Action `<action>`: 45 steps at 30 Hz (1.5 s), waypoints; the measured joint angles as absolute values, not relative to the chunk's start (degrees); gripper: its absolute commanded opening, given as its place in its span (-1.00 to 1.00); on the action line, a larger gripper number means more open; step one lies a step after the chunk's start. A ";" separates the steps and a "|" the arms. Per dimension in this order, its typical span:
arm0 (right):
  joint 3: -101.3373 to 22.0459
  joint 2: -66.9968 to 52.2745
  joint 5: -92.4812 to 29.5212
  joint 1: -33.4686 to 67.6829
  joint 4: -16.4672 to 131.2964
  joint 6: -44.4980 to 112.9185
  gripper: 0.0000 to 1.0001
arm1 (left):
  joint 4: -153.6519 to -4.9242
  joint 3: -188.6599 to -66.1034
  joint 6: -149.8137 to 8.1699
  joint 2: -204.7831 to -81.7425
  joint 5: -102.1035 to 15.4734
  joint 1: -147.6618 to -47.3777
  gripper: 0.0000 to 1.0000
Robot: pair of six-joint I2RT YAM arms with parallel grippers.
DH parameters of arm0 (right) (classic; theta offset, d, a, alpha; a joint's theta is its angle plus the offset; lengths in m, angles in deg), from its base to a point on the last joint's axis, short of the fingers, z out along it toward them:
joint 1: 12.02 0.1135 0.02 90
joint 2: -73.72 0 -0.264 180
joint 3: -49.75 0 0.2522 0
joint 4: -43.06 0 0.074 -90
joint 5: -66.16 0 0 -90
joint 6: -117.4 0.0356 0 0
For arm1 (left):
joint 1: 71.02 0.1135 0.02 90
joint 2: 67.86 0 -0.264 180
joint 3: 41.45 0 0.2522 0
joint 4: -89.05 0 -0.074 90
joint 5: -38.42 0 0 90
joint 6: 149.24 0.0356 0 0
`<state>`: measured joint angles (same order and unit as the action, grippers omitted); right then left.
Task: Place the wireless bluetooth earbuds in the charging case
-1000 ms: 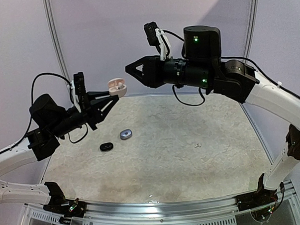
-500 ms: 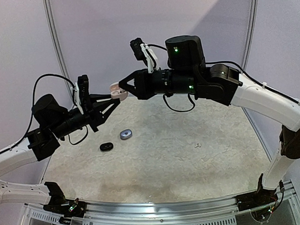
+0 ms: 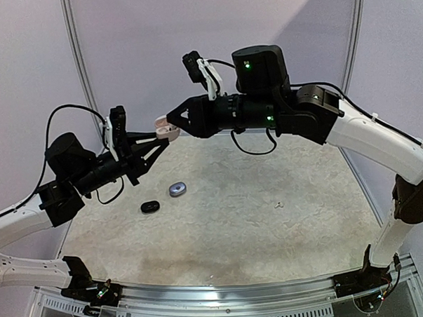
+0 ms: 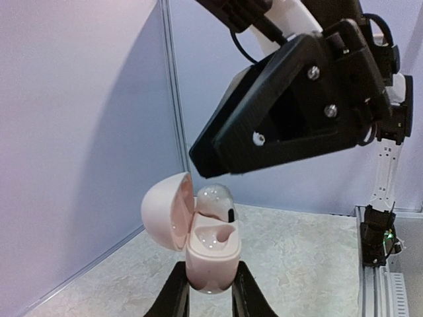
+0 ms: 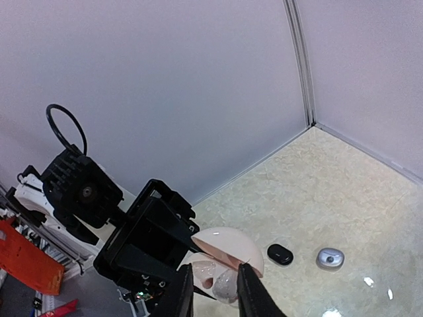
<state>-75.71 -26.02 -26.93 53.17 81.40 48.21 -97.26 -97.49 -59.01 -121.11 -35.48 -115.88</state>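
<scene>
My left gripper point(image 3: 165, 132) point(image 4: 210, 272) is shut on a pink charging case point(image 4: 210, 247) point(image 3: 169, 127), held upright in the air with its lid tipped open. A pale, glossy earbud point(image 4: 215, 201) point(image 5: 227, 285) sits in the case's far socket; the near socket is empty. My right gripper point(image 3: 170, 120) point(image 5: 215, 272) points its tips straight at the case from the right, just above the earbud. Its jaws stand slightly apart on either side of the earbud, with a gap at one finger. One tiny white earbud point(image 3: 278, 205) lies on the table to the right.
A black case point(image 3: 150, 206) point(image 5: 280, 254) and a silvery grey case point(image 3: 177, 189) point(image 5: 330, 258) lie shut on the marbled table point(image 3: 271, 240), left of centre, below the two grippers. White walls enclose the back and sides.
My right arm swung left and brought its fingertips onto the open case; in the last half second it barely moved. My left arm kept the case still.
</scene>
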 measured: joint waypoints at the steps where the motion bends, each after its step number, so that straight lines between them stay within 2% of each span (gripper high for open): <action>1: -76.45 -26.05 -26.91 53.17 81.83 47.97 -0.35 | -97.30 -97.49 -58.40 -121.11 -35.89 -115.88 -1.00; 3: -77.90 -26.05 -26.58 53.21 82.16 47.76 -0.22 | -97.33 -97.49 -57.37 -121.11 -36.86 -115.88 -1.00; 8: -79.14 -26.05 -21.23 53.98 82.18 48.21 -0.05 | -97.39 -97.47 -54.84 -121.11 -40.20 -116.03 -1.00; 16: -80.94 -27.03 -8.51 56.10 86.47 50.86 -0.14 | -97.74 -96.55 -49.75 -121.11 -47.57 -117.15 -1.00; 25: -87.19 -33.26 -5.66 56.73 89.62 51.56 -0.16 | -98.18 -95.92 -48.74 -121.11 -49.20 -117.26 -1.00; 34: -87.49 -34.92 -6.43 56.75 90.40 50.95 -0.47 | -98.37 -95.55 -48.74 -121.11 -49.27 -117.26 -1.00; 41: -88.48 -35.90 -6.89 56.93 90.25 50.75 -0.56 | -98.48 -95.55 -48.74 -121.11 -49.25 -117.26 -1.00; 45: -88.89 -36.76 -7.35 56.97 90.23 50.68 -0.73 | -98.22 -95.55 -48.74 -121.13 -49.27 -117.26 -1.00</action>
<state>-88.89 -36.76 -7.35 56.97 90.23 50.68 -98.22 -95.55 -48.74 -121.13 -49.27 -117.26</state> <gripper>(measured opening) 0.190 0.199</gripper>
